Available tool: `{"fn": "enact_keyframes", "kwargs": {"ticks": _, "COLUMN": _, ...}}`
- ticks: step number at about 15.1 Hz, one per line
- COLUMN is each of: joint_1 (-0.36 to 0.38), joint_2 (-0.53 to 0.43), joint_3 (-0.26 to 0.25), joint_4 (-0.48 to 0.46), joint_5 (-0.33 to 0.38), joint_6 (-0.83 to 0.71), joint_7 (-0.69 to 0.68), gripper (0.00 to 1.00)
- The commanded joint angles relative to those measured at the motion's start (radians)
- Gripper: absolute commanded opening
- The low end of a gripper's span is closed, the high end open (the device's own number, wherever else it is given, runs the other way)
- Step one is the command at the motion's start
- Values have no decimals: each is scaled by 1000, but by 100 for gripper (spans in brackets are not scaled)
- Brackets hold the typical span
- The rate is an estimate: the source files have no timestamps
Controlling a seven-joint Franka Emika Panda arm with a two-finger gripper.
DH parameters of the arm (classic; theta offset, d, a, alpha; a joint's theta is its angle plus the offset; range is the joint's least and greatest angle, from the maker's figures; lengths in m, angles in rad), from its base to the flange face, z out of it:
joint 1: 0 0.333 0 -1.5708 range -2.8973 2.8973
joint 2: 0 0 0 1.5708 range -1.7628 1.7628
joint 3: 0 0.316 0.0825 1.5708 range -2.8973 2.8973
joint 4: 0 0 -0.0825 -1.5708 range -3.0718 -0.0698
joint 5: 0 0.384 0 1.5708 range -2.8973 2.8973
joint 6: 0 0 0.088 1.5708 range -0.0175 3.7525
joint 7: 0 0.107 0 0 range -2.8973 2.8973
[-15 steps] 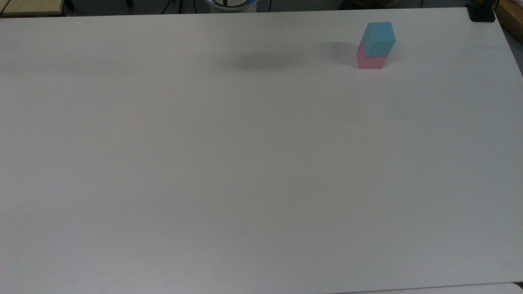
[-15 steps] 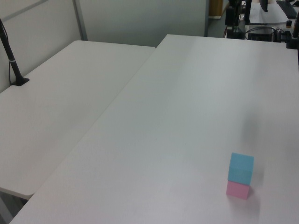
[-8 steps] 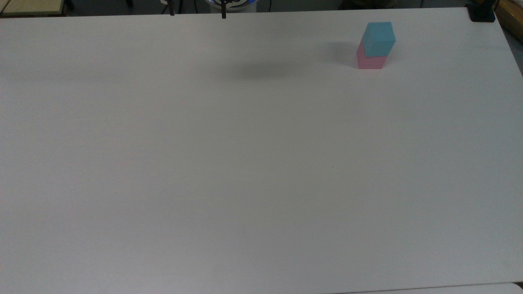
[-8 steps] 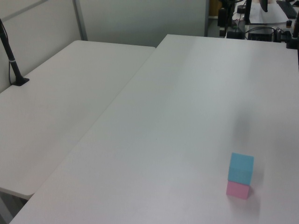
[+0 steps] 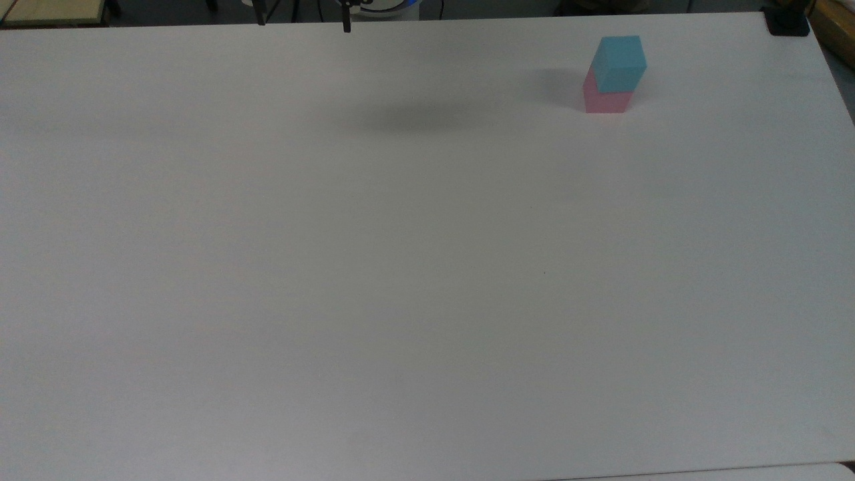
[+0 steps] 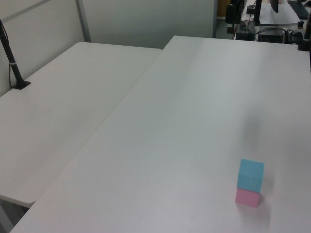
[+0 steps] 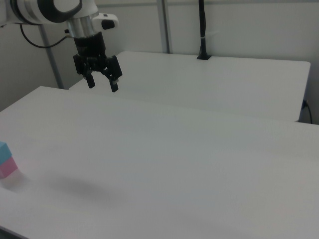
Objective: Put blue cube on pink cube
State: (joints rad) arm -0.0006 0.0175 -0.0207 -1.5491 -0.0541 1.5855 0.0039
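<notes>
The blue cube (image 5: 620,63) sits seemingly square on the pink cube (image 5: 604,100); the hand (image 7: 103,83) hangs spread, empty.

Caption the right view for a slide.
Open gripper raised above the white table; blue cube stacked on pink cube.

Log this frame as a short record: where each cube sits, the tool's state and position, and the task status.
blue cube: resting on top of the pink cube, slightly turned against it
pink cube: on the white table, near the top view's upper right
tool: open, holding nothing, raised above the table and well apart from the stack
stack contact: nothing touches it
task status: blue cube appears placed on pink cube
</notes>
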Motion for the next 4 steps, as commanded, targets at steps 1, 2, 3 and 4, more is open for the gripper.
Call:
{"fn": "enact_keyframes", "kwargs": {"ticks": 1, "joint_1": -41, "joint_2": -5, "joint_3": 45, "joint_4": 9, "joint_5": 20, "joint_6": -1, "joint_7": 4, "gripper": 100}}
{"fn": "enact_keyframes", "kwargs": {"ticks": 2, "joint_1": -38, "joint_2": -5, "joint_3": 44, "joint_4": 9, "joint_5": 20, "joint_6": -1, "joint_7": 4, "gripper": 100}}
{"fn": "enact_keyframes", "kwargs": {"ticks": 3, "joint_1": -36, "joint_2": -5, "joint_3": 41, "joint_4": 9, "joint_5": 20, "joint_6": -2, "joint_7": 4, "gripper": 100}}
{"fn": "enact_keyframes", "kwargs": {"ticks": 4, "joint_1": -36, "joint_2": -5, "joint_3": 41, "joint_4": 9, "joint_5": 20, "joint_6": -2, "joint_7": 4, "gripper": 100}}
